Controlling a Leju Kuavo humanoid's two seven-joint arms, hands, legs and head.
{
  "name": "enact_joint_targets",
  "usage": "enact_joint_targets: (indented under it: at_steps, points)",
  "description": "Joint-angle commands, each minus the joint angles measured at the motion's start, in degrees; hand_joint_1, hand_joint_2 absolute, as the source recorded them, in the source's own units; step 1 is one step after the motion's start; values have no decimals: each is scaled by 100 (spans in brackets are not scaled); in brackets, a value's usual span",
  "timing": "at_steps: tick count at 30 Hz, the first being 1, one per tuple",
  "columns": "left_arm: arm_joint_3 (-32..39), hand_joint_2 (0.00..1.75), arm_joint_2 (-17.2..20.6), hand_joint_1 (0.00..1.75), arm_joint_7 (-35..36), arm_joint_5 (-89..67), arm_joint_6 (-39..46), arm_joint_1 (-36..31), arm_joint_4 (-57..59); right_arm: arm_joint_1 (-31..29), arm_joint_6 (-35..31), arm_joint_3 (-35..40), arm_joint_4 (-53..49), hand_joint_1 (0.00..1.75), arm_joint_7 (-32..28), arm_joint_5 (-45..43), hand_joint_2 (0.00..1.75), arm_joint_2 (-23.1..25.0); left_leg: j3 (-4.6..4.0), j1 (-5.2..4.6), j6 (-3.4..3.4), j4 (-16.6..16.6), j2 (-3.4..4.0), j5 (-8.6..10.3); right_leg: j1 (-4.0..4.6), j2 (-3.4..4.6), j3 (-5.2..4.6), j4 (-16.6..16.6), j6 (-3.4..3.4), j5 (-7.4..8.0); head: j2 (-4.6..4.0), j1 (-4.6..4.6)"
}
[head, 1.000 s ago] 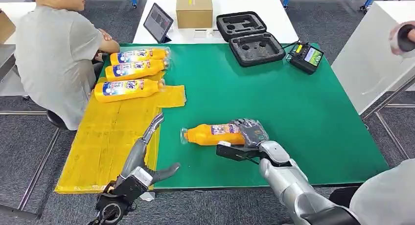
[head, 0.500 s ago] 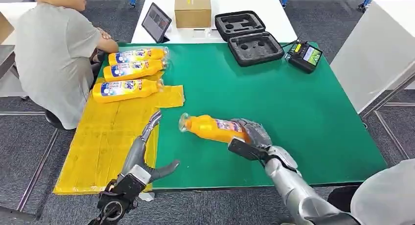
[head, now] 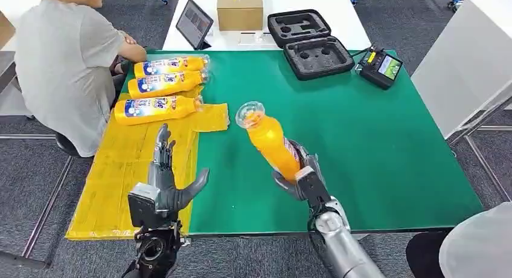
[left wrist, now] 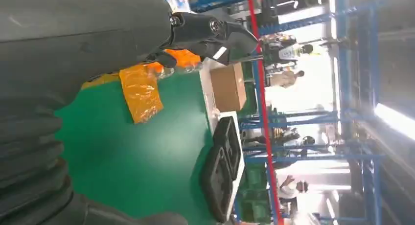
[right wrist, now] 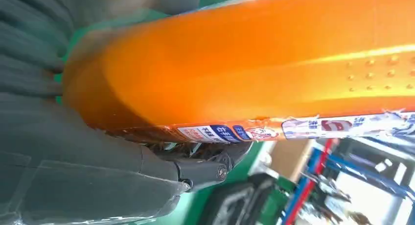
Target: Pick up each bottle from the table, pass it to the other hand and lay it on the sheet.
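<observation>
From the head view, the robot's right hand point(head: 300, 176) grips the base of an orange plastic bottle point(head: 271, 139), raised clear of the green table point(head: 374, 145) near its front edge, the clear cap tilted up and away. The left hand point(head: 163, 182) hangs open, fingers spread and holding nothing, over the crinkled yellow sheet point(head: 115, 169) at the front-left corner. Three matching bottles point(head: 160, 87) with blue labels lie side by side on the sheet's far end, beside a seated person point(head: 60, 66). In the left wrist view, dark fingers point(left wrist: 210, 32) extend freely above the green surface. In the right wrist view, the glossy bottle point(right wrist: 254, 63), label strip along its side, sits on the grey hand point(right wrist: 88, 171).
</observation>
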Motion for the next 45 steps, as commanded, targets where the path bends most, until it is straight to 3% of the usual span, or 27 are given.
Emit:
enact_joint_targets:
  at_steps: [1,5,19,38,45]
  points:
    - [-572,175,-379,0,695,1414,-735,-806,2034,328,-195,533,-1103,175,6,-242,175,-25,3,-1,-4,-4,-19,0,-2,-12,7,-2,-4,-5,0,0]
    - [-919,175,-424,0,325,1558,-689,-1131,2313,91,-89,835,-748,175,6,-328,175,92,-16,1,-7,4,-13,-3,-1,-1,-13,5,-7,-3,0,0]
    - [-1305,175,-327,0,-22,1388,-408,-993,1535,-539,176,1055,694,175,6,-429,175,349,-16,2,-2,-1,2,-2,2,9,-15,0,-3,0,0,0]
    - [-1587,175,-150,0,-22,1382,-513,-946,1528,-669,92,888,1095,175,6,-433,175,244,-11,0,-4,-4,0,-3,0,7,-10,-1,-6,-1,0,0]
    - [-1757,175,-506,0,153,1389,-495,-1497,2529,-964,-172,1402,1424,175,6,-128,175,549,-21,1,-3,-1,0,0,1,5,-18,1,-4,2,0,0]
